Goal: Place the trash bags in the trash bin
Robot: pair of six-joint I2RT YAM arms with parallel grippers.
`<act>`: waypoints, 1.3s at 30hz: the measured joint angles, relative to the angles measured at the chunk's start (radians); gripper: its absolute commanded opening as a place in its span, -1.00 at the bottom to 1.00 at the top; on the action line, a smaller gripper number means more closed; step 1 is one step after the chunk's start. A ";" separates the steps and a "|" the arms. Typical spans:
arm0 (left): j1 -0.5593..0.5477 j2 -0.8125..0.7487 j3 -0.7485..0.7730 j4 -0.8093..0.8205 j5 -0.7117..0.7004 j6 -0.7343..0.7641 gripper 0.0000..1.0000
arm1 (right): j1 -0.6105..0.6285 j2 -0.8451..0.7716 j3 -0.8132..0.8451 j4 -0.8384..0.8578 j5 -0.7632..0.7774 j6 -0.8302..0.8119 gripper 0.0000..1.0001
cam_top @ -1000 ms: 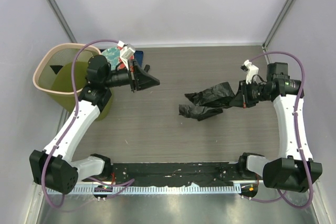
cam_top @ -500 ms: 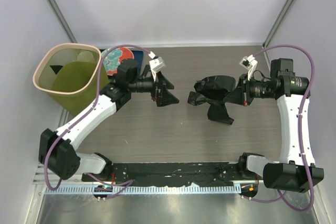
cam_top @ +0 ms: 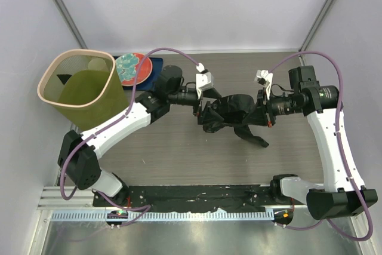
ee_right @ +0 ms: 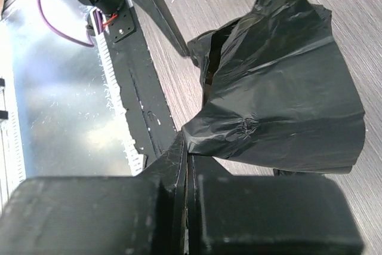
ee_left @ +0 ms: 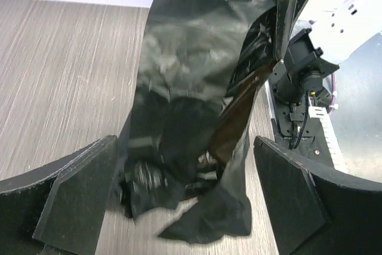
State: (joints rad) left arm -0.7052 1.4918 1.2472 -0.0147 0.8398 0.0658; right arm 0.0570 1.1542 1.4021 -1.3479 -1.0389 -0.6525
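Grey wood-grain table [cam_top: 179, 147], pale walls [cam_top: 209, 4]; right tool [ee_right: 185, 147] pinching trash bags [cam_top: 230, 108], left tool [cam_top: 206, 113] wide.

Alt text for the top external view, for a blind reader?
At centre, the right gripper is shut on a crumpled black trash bag; the left gripper has jaws open around its other end. The trash bin stands far left.

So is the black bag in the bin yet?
Out. The bag is over the middle of the table, pinched by the right pincer, apart from the bin at the left.
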 measured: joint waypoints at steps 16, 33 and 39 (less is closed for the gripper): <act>0.103 0.031 0.115 -0.163 0.128 0.087 -1.00 | 0.079 -0.012 -0.018 0.055 0.172 -0.041 -0.99; 0.023 0.063 0.303 -0.589 0.087 0.172 -1.00 | 0.124 -0.099 0.059 0.294 0.271 0.267 0.86; 0.009 0.124 0.347 -0.617 0.051 0.128 -1.00 | 0.313 -0.066 0.101 0.411 0.322 0.344 0.86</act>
State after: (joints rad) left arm -0.6960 1.6161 1.5940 -0.6315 0.8906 0.1936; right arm 0.3702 1.0882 1.5036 -0.9367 -0.7174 -0.3084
